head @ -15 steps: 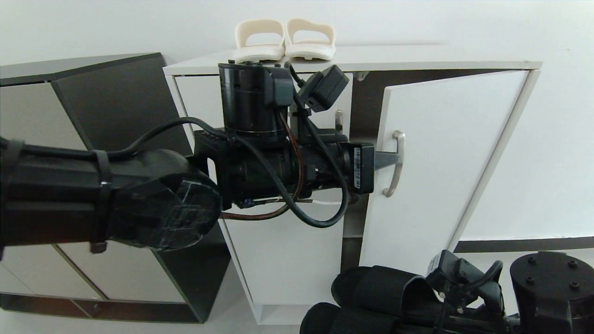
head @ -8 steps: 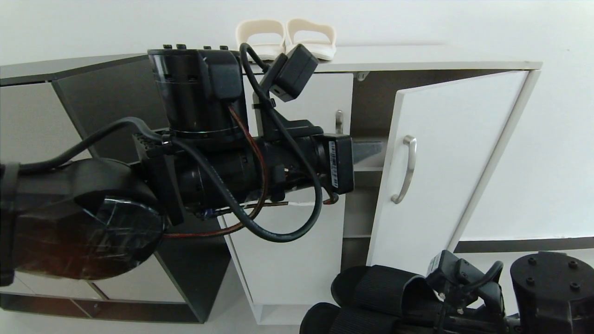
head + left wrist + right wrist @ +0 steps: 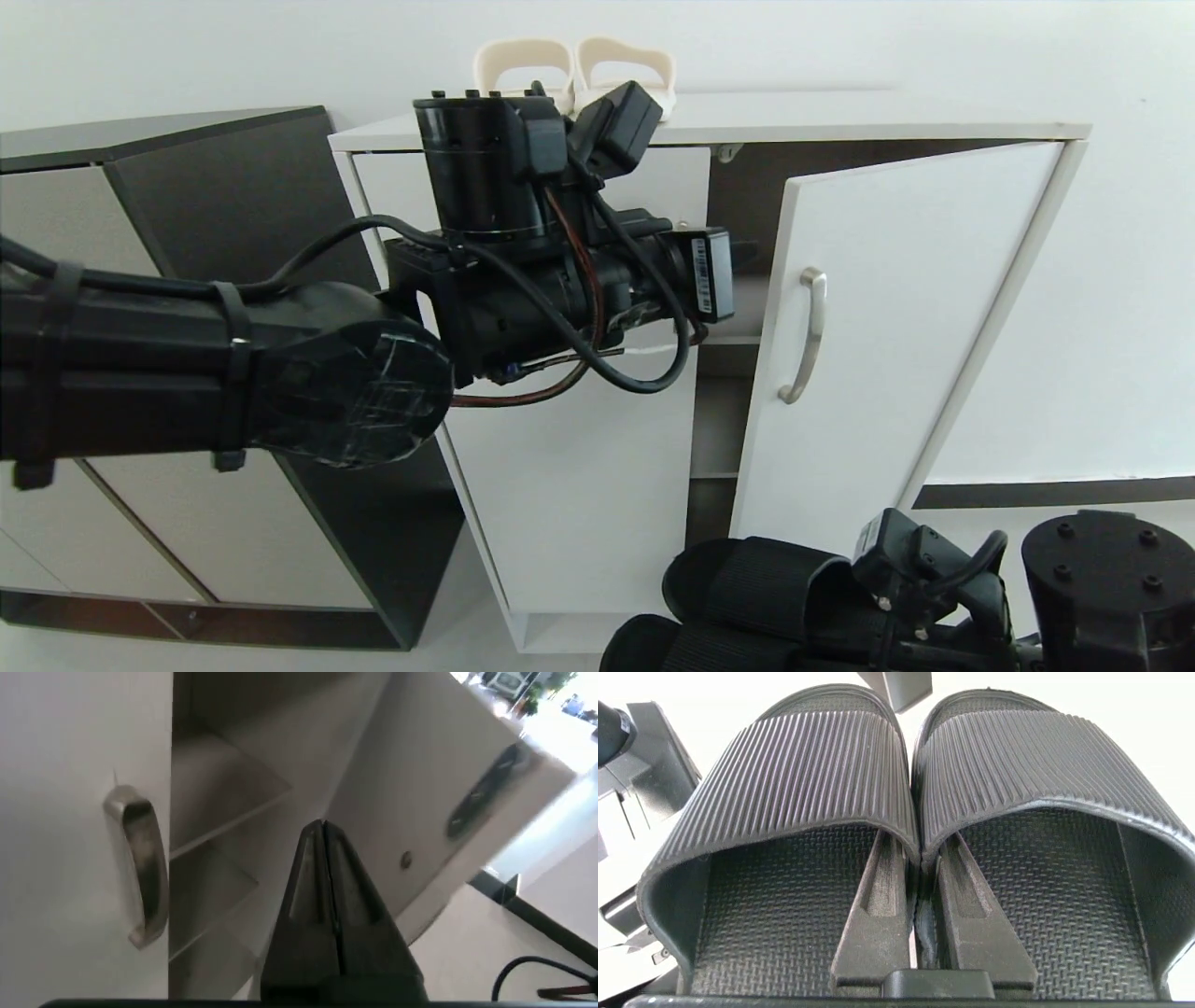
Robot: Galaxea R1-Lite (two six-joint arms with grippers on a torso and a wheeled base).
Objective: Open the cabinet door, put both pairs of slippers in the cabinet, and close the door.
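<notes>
so the left gripper (image 3: 322, 882) has its jaws pressed together on nothing, facing the gap beside the half-open cabinet door (image 3: 896, 327), the right gripper (image 3: 920, 849) pinches the black slippers (image 3: 1008, 793) by their touching inner walls down low in front, and the white slippers (image 3: 574, 70) sit up on the cabinet (image 3: 887, 117).

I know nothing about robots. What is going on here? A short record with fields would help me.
cabinet door: partly open, shelves visible inside
cream slippers: on the cabinet top
black slippers: pair pinched together by the right tool, low in front of the cabinet
left tool: shut, empty, pointing into the opening, clear of the handle
left to do: both pairs inside, door closed
</notes>
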